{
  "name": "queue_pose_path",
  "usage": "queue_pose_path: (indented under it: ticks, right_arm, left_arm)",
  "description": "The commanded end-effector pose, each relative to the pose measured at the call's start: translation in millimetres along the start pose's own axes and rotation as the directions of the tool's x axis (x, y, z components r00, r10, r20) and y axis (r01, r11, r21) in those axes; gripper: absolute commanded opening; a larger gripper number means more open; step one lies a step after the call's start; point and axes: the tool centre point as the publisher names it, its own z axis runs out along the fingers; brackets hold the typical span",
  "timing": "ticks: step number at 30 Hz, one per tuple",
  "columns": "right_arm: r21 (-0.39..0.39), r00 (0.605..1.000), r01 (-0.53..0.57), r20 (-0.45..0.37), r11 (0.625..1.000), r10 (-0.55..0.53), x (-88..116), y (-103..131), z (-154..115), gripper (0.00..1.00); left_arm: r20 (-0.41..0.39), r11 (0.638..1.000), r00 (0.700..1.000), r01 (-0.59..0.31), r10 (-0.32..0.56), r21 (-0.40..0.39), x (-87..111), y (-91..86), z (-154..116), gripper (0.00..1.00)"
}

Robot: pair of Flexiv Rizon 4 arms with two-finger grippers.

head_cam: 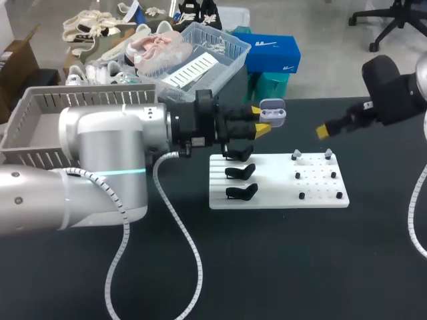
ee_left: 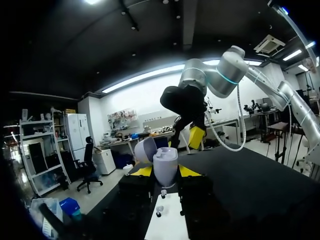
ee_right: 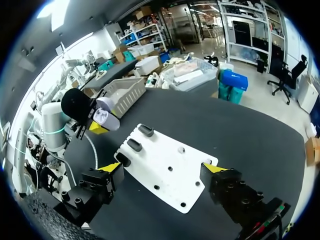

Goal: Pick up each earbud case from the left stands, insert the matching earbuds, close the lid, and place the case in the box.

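Note:
My left gripper (head_cam: 259, 121) is shut on a pale lavender earbud case (head_cam: 273, 113) with its lid open, held in the air above the far edge of the white board (head_cam: 277, 181). In the left wrist view the case (ee_left: 165, 165) stands upright between the yellow tips, its lid (ee_left: 145, 149) tipped back. Three black stands (head_cam: 240, 173) on the board's left side are bare. Two small earbuds (head_cam: 296, 155) (head_cam: 328, 154) sit on pegs at the board's far right. My right gripper (ee_right: 164, 168) is open, hovering over the board (ee_right: 172, 172) to the right of the case (ee_right: 106, 119).
A grey slatted box (head_cam: 87, 100) stands at the table's far left, behind my left arm. Small black pegs (head_cam: 302, 195) dot the board's right half. Dark tabletop lies in front of the board. My arm's white cable (head_cam: 180, 227) hangs over the left part of the table.

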Motion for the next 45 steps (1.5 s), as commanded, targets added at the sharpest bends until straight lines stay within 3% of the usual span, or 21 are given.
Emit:
queue_pose_path:
  ticks: [1, 11, 19, 25, 36, 45]
  right_arm:
    - [0.006, 1.0, -0.008, -0.005, 1.0, 0.008, 2.5, -4.4, 0.6, 1.0]
    - [-0.005, 0.999, -0.024, -0.027, 1.0, 0.024, 7.5, -6.3, 3.4, 1.0]
    - [0.003, 0.998, -0.044, -0.041, 0.999, 0.044, 11.2, -5.5, 1.4, 1.0]
    - [0.001, 0.997, -0.056, -0.055, 0.998, 0.056, 13.5, -8.3, 2.4, 1.0]
    - [0.008, 0.997, -0.044, -0.069, 0.999, 0.045, 19.1, -22.3, 13.9, 1.0]
    - [0.177, 0.991, 0.048, -0.135, 0.983, -0.024, 33.0, -49.2, 28.2, 1.0]
  left_arm:
    - [-0.002, 1.0, 1.0, -0.002, 0.002, -0.018, -0.7, -3.3, 0.5, 0.0]
    - [-0.002, 1.0, 1.0, -0.002, 0.002, -0.018, -0.7, -3.3, 0.5, 0.0]
    - [-0.006, 0.997, 0.998, -0.06, 0.06, -0.038, 16.7, -5.0, 3.7, 0.0]
    - [-0.012, 0.998, 0.998, -0.054, 0.053, -0.019, 25.9, -11.6, 4.5, 0.0]
    - [-0.018, 0.999, 0.998, -0.052, 0.052, -0.003, 27.8, -12.3, 3.6, 0.0]
    - [-0.018, 0.999, 0.998, -0.052, 0.052, -0.003, 27.8, -12.3, 3.6, 0.0]
